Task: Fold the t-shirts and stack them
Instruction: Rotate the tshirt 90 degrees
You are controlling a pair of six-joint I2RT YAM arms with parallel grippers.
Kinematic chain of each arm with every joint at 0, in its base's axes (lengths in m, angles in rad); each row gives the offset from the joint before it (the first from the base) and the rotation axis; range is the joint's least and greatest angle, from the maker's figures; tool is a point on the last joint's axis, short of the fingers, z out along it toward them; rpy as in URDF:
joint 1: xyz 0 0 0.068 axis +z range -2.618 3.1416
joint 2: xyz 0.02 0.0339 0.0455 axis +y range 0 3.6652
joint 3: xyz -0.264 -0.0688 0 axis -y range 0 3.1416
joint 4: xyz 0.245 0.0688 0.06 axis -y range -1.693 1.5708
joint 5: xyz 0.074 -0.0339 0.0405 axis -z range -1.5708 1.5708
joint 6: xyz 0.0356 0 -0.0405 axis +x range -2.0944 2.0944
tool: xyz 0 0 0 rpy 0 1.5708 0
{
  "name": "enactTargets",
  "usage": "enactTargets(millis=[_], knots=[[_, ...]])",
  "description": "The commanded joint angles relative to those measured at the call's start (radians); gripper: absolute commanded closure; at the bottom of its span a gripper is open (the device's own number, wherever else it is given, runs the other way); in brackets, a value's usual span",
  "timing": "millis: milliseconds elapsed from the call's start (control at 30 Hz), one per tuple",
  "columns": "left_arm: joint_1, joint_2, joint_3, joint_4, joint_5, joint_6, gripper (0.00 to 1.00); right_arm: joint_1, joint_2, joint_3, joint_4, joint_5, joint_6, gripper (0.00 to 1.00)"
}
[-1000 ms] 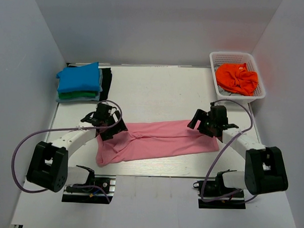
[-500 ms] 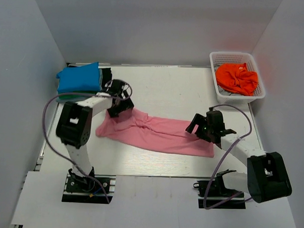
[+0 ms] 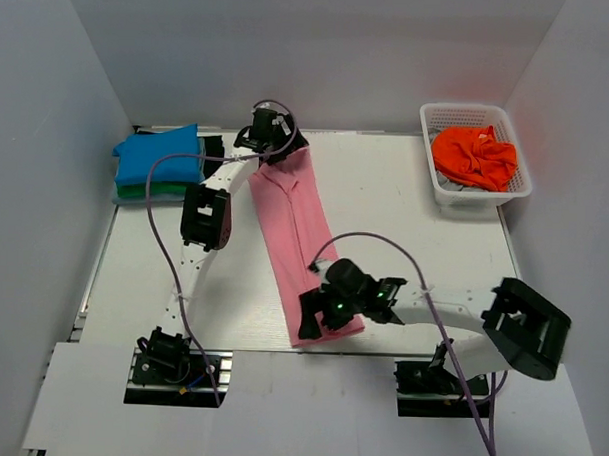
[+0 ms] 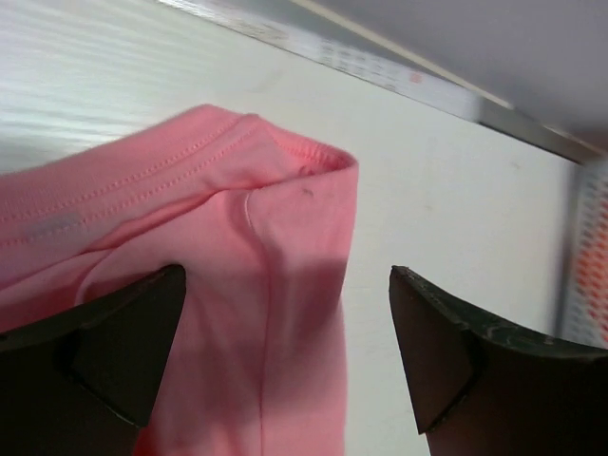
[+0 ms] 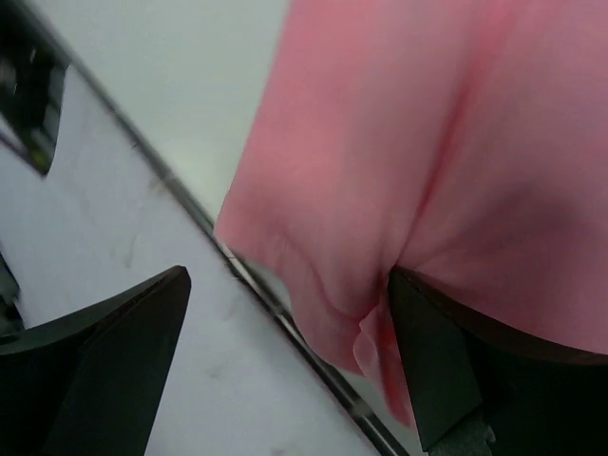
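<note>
White surface: pink t-shirt lies lengthwise, left claw and right claw both spread open; near hem at edge, a nudge could drop it

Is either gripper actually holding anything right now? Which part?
Nothing looks clamped. The left gripper is at the far end of the pink t-shirt, the right gripper at its near end, both with jaws apart in the wrist views.

Probably a robotics lab: bare white panels enclose the worktable.
</note>
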Motion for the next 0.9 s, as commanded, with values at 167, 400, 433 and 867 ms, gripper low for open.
enactTargets(millis=[167,400,433,867], knots=[[-0.020,0.173,-0.037,0.021,0.230,-0.057,0.00,0.264,0.263,0.222,-0.076,-0.207,-0.279,0.10],[-0.009,0.172,0.009,0.079,0.231,-0.100,0.00,0.298,0.225,0.297,-0.070,-0.093,-0.303,0.10],[0.003,0.172,0.038,0.088,0.242,-0.115,0.00,0.298,0.192,0.300,-0.077,-0.055,-0.305,0.10],[0.003,-0.123,0.050,0.214,0.405,-0.091,0.00,0.296,-0.146,0.279,-0.136,0.183,-0.282,0.10]])
